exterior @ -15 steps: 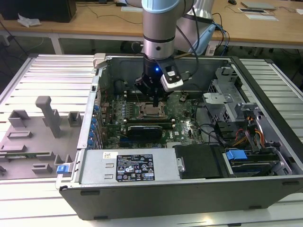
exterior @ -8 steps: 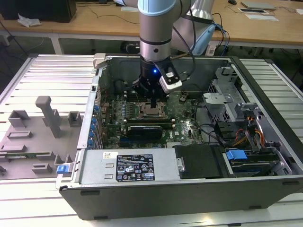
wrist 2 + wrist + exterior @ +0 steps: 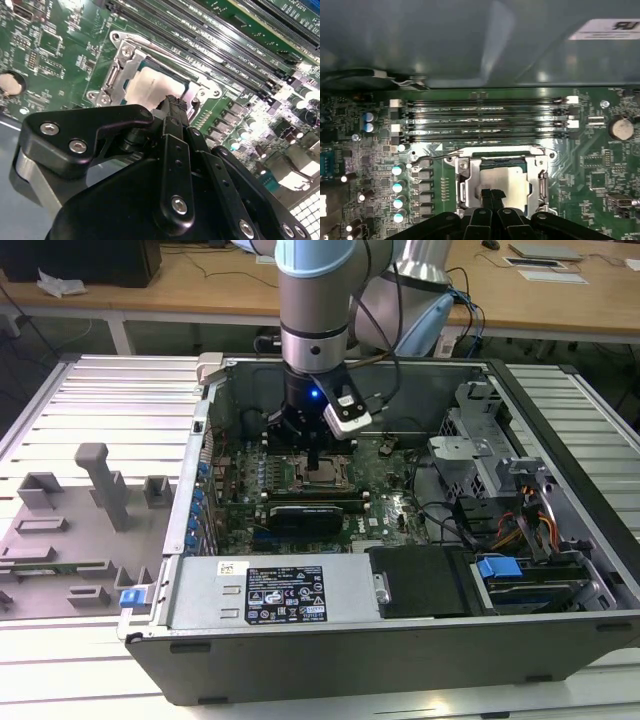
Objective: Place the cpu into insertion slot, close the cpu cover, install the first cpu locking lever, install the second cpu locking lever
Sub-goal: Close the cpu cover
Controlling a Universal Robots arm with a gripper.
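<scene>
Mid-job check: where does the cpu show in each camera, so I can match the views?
Exterior view: the cpu sits in the insertion slot mid-motherboard, directly under the gripper.
Second wrist view: pale square within the slot's silver rim, just past the gripper's tips.
First wrist view: pale square between the gripper's tips and the memory slots.
Shared landmark: the long black memory slots beside the slot.
</scene>
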